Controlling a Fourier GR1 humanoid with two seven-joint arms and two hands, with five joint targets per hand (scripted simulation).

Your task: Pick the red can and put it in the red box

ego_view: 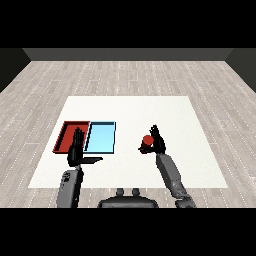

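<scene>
- red can (147,139) is seen right of the trays, fingers of the right hand (158,142) open beside it; whether it is lifted off the tabletop (195,165) cannot be told, view too small.
- red box (67,135) lies well apart to the left, touching the light blue tray (102,136) beside it.
- left hand (76,150) is held upright by the red box's near edge, fingers straight, thumb out, nothing pinched.
- for the step in hand, can should be raised upright, carried leftward over the blue tray, and lowered into the red box, the left hand being avoided.
</scene>
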